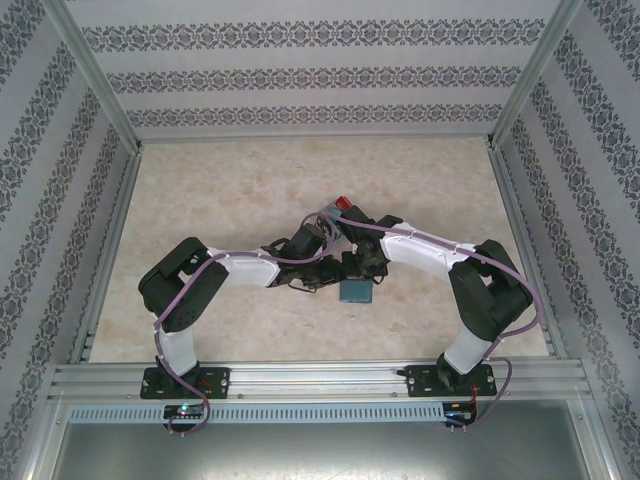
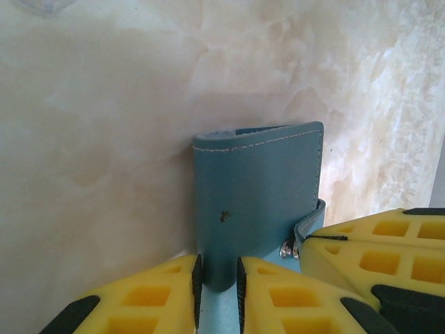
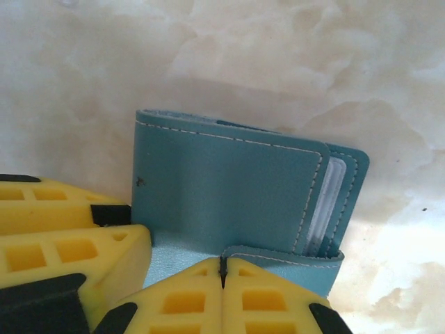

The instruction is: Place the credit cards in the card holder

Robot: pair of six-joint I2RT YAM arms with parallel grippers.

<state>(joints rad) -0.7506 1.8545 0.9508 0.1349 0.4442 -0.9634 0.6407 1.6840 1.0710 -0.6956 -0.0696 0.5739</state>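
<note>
The card holder is a teal-blue wallet lying on the table between both arms. In the left wrist view my left gripper pinches the folded lower corner of the card holder. My right gripper is shut on the strap of the card holder, whose cover is slightly apart, showing pale inner pockets. The right fingers hold the strap beside its snap. The left fingers show at the wallet's left. A small red piece lies beyond the grippers; I cannot tell if it is one of the credit cards.
The marble-patterned table is ringed by patterned walls and an aluminium frame at the near edge. Both arms crowd the table's middle, with cables looping over them.
</note>
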